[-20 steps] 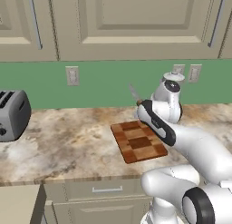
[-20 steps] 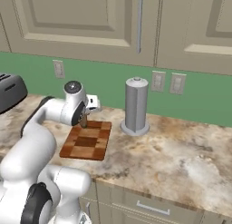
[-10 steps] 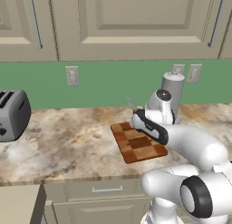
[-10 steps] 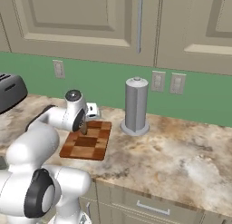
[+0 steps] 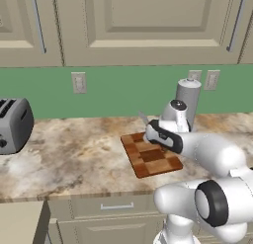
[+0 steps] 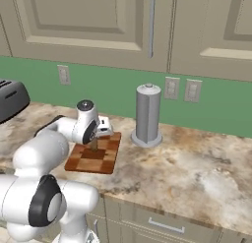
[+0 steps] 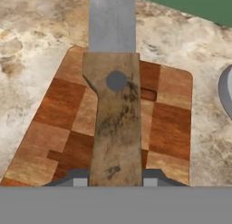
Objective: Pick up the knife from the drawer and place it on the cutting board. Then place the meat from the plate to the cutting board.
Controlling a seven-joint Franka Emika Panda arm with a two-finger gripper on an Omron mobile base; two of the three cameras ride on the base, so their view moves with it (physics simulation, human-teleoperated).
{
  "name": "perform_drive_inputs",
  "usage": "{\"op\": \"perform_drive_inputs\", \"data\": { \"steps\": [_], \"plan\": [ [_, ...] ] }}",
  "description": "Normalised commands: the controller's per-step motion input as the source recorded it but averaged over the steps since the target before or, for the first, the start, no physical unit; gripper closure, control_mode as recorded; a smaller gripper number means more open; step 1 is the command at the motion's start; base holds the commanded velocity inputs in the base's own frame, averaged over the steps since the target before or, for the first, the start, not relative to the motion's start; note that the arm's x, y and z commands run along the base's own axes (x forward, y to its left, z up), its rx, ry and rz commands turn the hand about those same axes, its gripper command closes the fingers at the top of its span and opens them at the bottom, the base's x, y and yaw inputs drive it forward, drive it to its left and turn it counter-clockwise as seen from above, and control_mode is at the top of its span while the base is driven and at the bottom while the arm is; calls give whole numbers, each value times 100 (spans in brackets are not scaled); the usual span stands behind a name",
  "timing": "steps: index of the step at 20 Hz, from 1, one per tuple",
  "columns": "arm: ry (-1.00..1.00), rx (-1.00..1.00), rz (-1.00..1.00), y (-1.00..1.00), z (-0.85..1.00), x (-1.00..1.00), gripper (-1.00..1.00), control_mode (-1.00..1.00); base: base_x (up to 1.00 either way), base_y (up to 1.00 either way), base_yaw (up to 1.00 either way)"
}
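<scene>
end effector closed on the knife, gripping the brown wooden handle low down, one dark finger tip showing at each side of it. in the hand view the handle runs straight away from the end effector, a grey rivet near its far end, then the grey blade carries on past the far edge of the cutting board and out over the speckled worktop. the checkered board lies directly beneath the end effector and the handle; whether the knife touches the board cannot be told from this view. in the left base view the end effector sits over the back edge of the cutting board, with the knife blade tip poking up and away from it toward the green wall. in the right base view the end effector hangs over the cutting board, the knife itself too small to make out there. a tall grey cylindrical canister stands upright on the worktop beyond the end effector, off to one side, clear of the board. a toaster sits well apart on the other side, near the worktop's far end. a beige drawer front with silver bar handle lies below the worktop edge, closed.
</scene>
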Motion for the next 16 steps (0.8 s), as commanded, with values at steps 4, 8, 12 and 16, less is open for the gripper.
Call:
{"op": "perform_drive_inputs", "data": {
  "steps": [4,8,12,16],
  "plan": [
    [6,0,0,-32,-21,-1,100,-100,0,0,0],
    [8,0,0,-22,-15,-1,100,-100,0,0,0],
    [13,0,0,-7,-21,-15,100,-100,0,0,0],
    [16,0,0,0,-21,-33,100,-100,0,0,0]
  ]
}}
